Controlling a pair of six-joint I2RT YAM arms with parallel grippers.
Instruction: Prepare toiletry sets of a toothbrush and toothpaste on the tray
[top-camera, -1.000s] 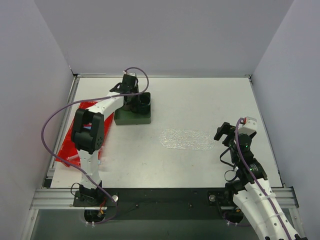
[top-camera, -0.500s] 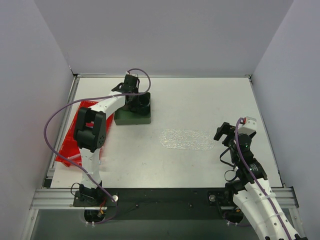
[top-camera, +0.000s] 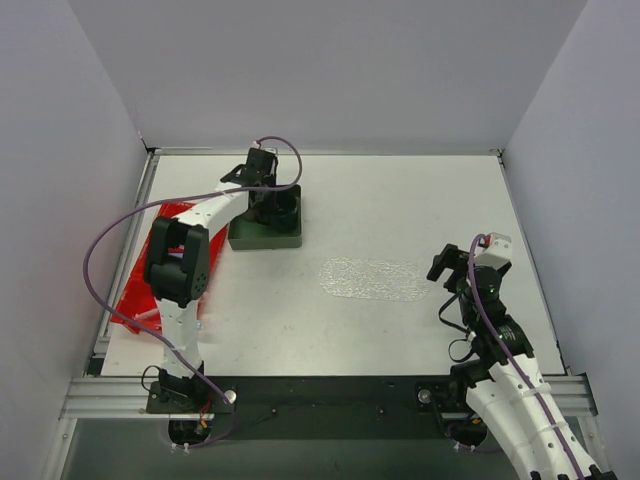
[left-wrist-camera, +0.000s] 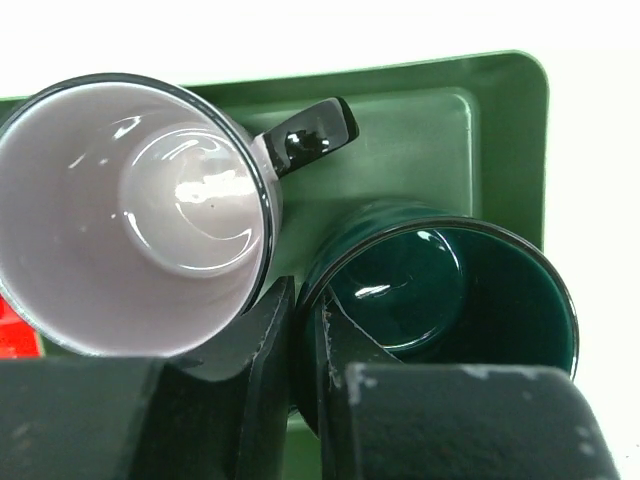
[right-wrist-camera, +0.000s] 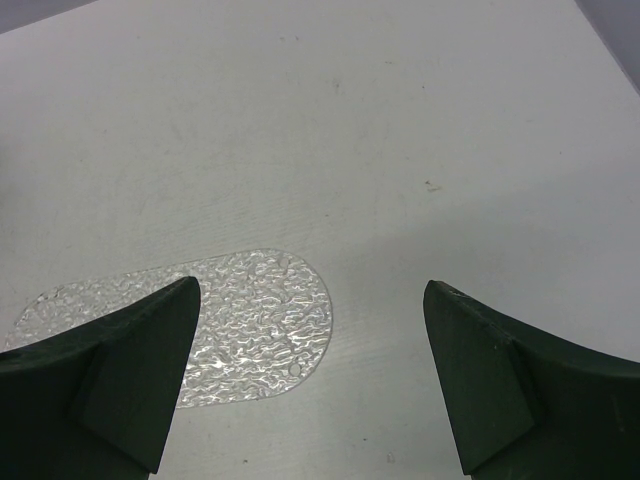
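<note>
Tray (top-camera: 375, 278): one, a clear, textured oblong lying flat on the counter (top-camera: 400, 200), right of centre. Its long axis runs left to right across the top view, with a rounded end pointing to each side. From the right wrist, its right rounded end shows between the claw's two fingers.

There are two arms. The left arm (top-camera: 190, 250) rises from its base at the near left edge and passes above the red bin (top-camera: 140, 290). It bends at the elbow and reaches to the far left, to the green box (top-camera: 262, 238). Its claw (left-wrist-camera: 303, 320) points down into that box. The two fingers are drawn nearly together and pinch the rim of the green mug (left-wrist-camera: 450, 290), one finger outside the wall and one inside.

The right arm (top-camera: 500, 350) stands folded over its base at the near right. Its claw (right-wrist-camera: 310, 300) hangs above the counter just right of the tray, aimed at the tray's right end. Its fingers are spread wide and grip nothing.

The one red bin lies along the left edge of the counter, partly hidden under the left arm; what it holds is too small to tell.

The one green box, a dark square, sits near the far edge, close to the tray's left end.

Two mugs stand upright in the box, close side by side. The white-lined mug (left-wrist-camera: 150, 210) has a black handle turned toward the green mug.
</note>
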